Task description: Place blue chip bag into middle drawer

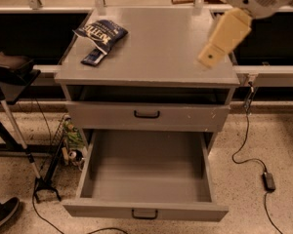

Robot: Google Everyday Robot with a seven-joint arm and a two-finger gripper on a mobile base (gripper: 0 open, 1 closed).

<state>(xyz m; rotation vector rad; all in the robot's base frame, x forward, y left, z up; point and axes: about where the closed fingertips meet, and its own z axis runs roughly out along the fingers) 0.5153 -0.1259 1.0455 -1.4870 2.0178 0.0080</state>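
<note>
The blue chip bag (101, 33) lies on the back left of the grey cabinet top (156, 52), with white lettering facing up. The middle drawer (146, 172) is pulled wide open below; its inside shows only bare grey floor, and its black handle (144, 213) faces me. My gripper (210, 56) hangs on the beige arm over the right side of the cabinet top, far right of the bag and touching nothing.
A small flat dark packet (93, 57) lies just in front of the bag. The handled drawer front (146, 114) above is shut, with an open slot over it. A black stand (12, 67) is at left, and cables and a power adapter (269, 180) lie on the floor at right.
</note>
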